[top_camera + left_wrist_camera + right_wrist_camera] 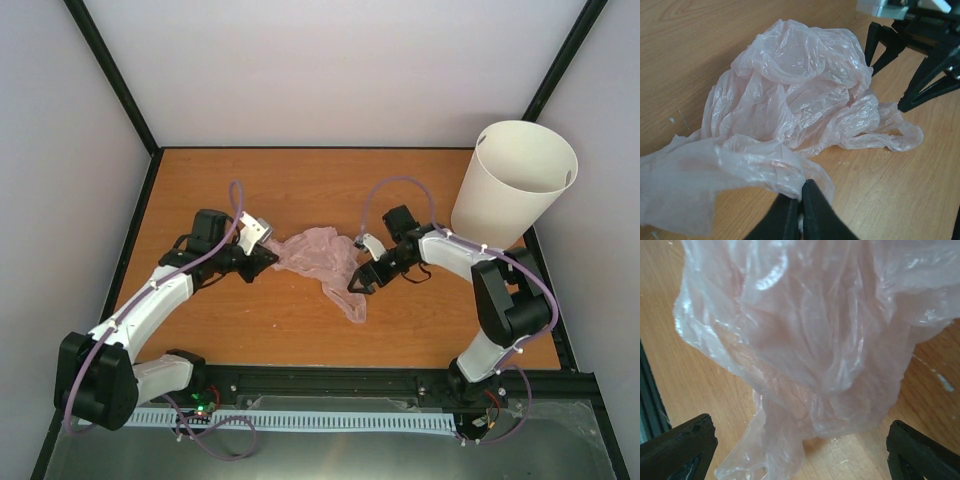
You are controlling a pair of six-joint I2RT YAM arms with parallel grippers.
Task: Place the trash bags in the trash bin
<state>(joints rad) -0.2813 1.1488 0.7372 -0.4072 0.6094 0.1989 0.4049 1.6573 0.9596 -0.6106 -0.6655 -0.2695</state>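
The pale pink trash bag (322,258) lies crumpled on the wooden table between my two grippers. My left gripper (270,259) is shut on the bag's left edge; in the left wrist view its fingertips (801,194) pinch a fold of the bag (790,105). My right gripper (359,280) is open wide at the bag's right side; in the right wrist view its fingers (685,442) stand on either side of the bag (815,340), not touching it. The white trash bin (512,185) stands upright at the far right, behind the right arm.
Black frame posts and pale walls enclose the table (300,320). A black rail (330,385) runs along the near edge. The right gripper's open fingers (920,75) show at the upper right of the left wrist view.
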